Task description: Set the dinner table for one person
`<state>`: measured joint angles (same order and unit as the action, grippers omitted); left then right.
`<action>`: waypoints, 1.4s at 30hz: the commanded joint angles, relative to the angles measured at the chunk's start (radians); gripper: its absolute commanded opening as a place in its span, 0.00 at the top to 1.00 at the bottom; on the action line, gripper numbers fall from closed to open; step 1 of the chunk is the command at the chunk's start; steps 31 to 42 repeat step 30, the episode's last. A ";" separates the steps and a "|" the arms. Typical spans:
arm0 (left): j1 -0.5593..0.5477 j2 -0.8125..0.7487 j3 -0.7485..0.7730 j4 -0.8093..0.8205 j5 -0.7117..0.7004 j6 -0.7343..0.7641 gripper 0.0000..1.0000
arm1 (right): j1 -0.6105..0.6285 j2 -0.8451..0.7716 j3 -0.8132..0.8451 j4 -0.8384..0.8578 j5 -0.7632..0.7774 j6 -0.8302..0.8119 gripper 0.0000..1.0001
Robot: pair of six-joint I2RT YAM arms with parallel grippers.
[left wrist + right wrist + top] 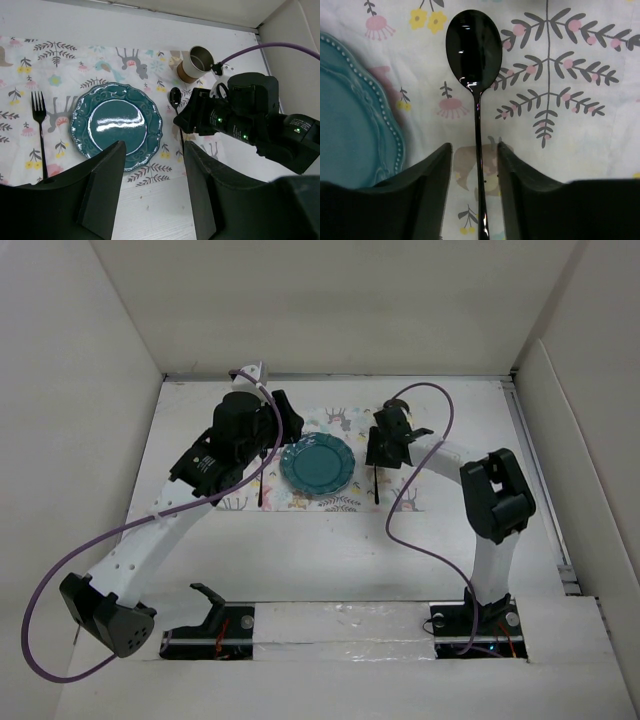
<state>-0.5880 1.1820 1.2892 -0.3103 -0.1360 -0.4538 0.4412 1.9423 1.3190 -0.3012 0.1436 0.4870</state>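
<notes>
The dinner table, a large plain white matte rectangular surface, spreads out ahead of my two bases and is boxed in by white walls. On its far half lies a white cloth placemat printed with flowers, leaves and deer. At the middle of the mat sits a round teal ceramic plate with a scalloped, beaded rim. A slim black metal fork lies on the mat to the left of the plate, tines pointing away from me. A glossy black metal spoon lies on the mat just right of the plate, bowl away from me. Beyond the spoon's bowl, near the mat's far right corner, is a small grey metal cup with a brown band. My right gripper hangs low over the spoon, fingers apart on either side of the handle without touching it. My left gripper hovers high up by the plate's far left edge, fingers spread and holding nothing. A purple cable loops over each arm.
</notes>
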 commanded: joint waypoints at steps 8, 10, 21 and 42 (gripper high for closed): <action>-0.004 -0.013 0.067 0.002 -0.031 0.012 0.44 | 0.028 -0.239 0.071 -0.107 0.007 -0.065 0.38; -0.004 -0.013 0.087 -0.007 -0.051 0.013 0.40 | 0.047 -0.342 0.086 -0.127 -0.025 -0.085 0.54; 0.005 -0.080 0.323 -0.041 -0.276 0.040 0.28 | -0.042 -0.956 0.091 -0.039 0.091 -0.024 0.57; 0.005 -0.179 0.245 0.031 -0.381 0.067 0.19 | -0.176 -1.048 0.031 -0.079 0.122 0.025 0.23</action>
